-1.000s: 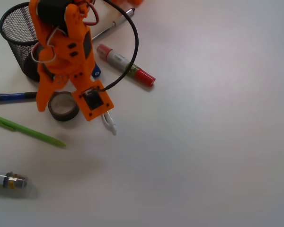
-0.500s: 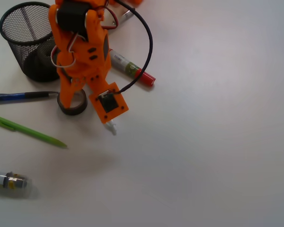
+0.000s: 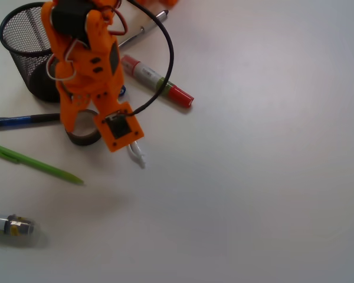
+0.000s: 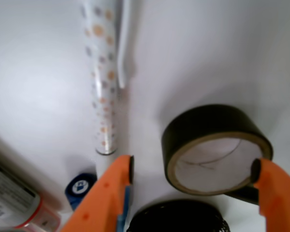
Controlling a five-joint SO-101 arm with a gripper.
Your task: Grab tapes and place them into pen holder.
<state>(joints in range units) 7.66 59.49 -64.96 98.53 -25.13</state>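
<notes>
while the mesh pen holder [image 3: 29, 50] stands at far left, the orange gripper [image 4: 193, 171] hangs wide open over the table [image 3: 253, 177], its left finger clear of the black tape roll [image 4: 215, 147] between them, its right touching.

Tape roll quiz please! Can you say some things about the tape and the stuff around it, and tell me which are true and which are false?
1. The tape roll lies on the table, between the open tool's fingers. True.
2. The tape is already in the pen holder. False, it is still on the table.
3. The tape is bright red. False, it is dark.
4. A green pen lies on the table. True.
</notes>
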